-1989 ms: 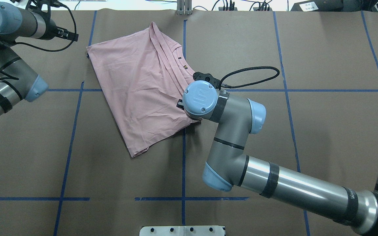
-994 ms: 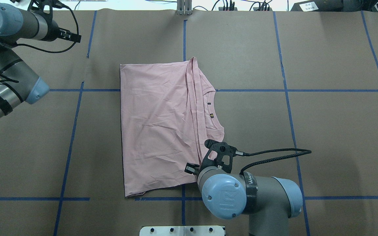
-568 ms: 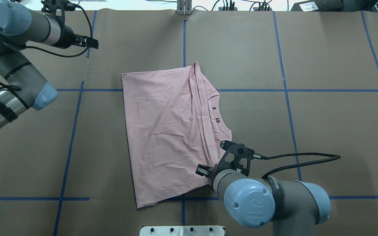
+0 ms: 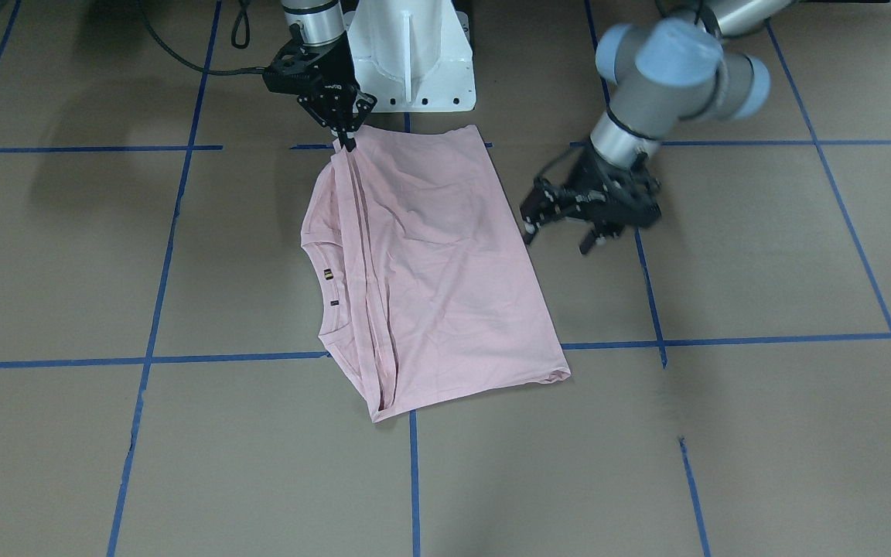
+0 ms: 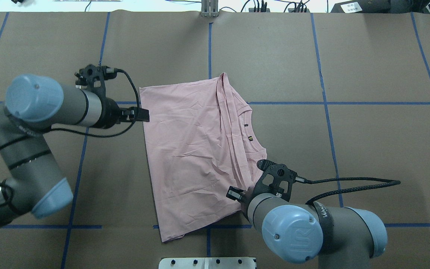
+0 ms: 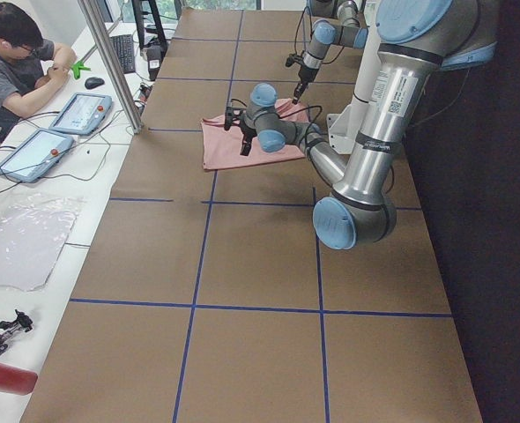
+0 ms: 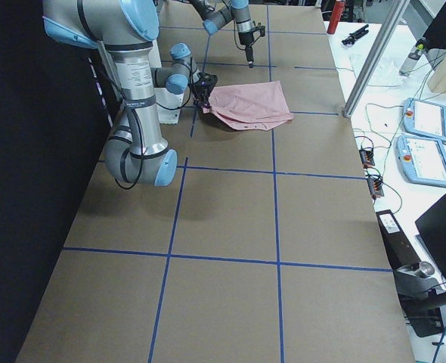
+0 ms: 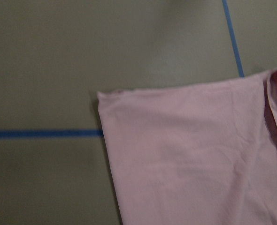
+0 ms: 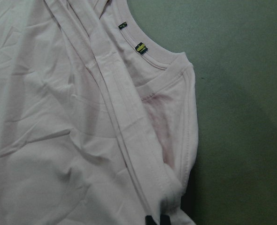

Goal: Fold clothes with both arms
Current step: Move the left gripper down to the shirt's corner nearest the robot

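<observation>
The pale pink T-shirt (image 5: pixel 192 149) lies folded on the brown table, print hidden, ribbed collar (image 5: pixel 254 140) with two small tags toward the right. It shows in the front view (image 4: pixel 438 271) too. My right gripper (image 4: pixel 347 141) is shut on the shirt's near right corner, by the base. The right wrist view shows its fingertips (image 9: pixel 155 219) pinched on the fabric (image 9: pixel 58 117). In the overhead view its own wrist hides it. My left gripper (image 4: pixel 558 236) is open and empty, just off the shirt's left edge (image 5: pixel 142 114). The left wrist view shows the shirt's far left corner (image 8: pixel 129 108).
The white pedestal base (image 4: pixel 414 54) stands right behind the held corner. Blue tape lines (image 5: pixel 209 45) grid the brown table cover. In the exterior left view an operator (image 6: pixel 13 62) sits at a side bench with tablets, behind a metal post (image 6: pixel 110 62).
My right gripper has dragged the shirt toward the base and turned it; in the last moment it shifted only slightly. My left arm has swung in from the far left corner to the shirt's left edge.
</observation>
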Controlling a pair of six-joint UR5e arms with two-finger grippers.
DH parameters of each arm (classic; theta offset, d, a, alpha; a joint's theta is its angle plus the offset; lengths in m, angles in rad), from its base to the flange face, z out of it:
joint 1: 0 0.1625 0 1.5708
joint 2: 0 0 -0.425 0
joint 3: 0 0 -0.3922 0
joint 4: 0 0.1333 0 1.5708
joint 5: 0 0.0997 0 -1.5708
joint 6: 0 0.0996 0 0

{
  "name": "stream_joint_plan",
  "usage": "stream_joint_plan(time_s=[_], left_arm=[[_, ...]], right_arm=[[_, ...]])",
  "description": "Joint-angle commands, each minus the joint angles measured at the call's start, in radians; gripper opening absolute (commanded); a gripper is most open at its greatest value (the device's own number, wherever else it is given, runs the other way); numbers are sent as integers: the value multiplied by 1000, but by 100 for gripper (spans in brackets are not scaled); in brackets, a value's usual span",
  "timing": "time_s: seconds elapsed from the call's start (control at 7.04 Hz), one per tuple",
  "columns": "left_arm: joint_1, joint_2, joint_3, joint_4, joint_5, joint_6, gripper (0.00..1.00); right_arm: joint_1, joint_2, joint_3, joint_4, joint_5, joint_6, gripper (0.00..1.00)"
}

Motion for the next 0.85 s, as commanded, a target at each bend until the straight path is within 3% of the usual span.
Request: stream_joint_plan(time_s=[0.0,0.14,0.28,0.43,0.71], left_arm=[[246,63,-125,40,174,-315,100],[363,67,-125,48,276,-459,85],[448,66,-125,101,334,-584,59],[500,58,-124,172,343,-635,53],[525,49,-115,197,343,-637,53]], right_arm=[[2,-1,-1,-2,-2,0,0],[6,-1,-2,-2,-2,0,0],[7,-1,-1,-2,-2,0,0],[12,-1,-2,-2,-2,0,0],[12,-1,-2,-2,-5,2,0]])
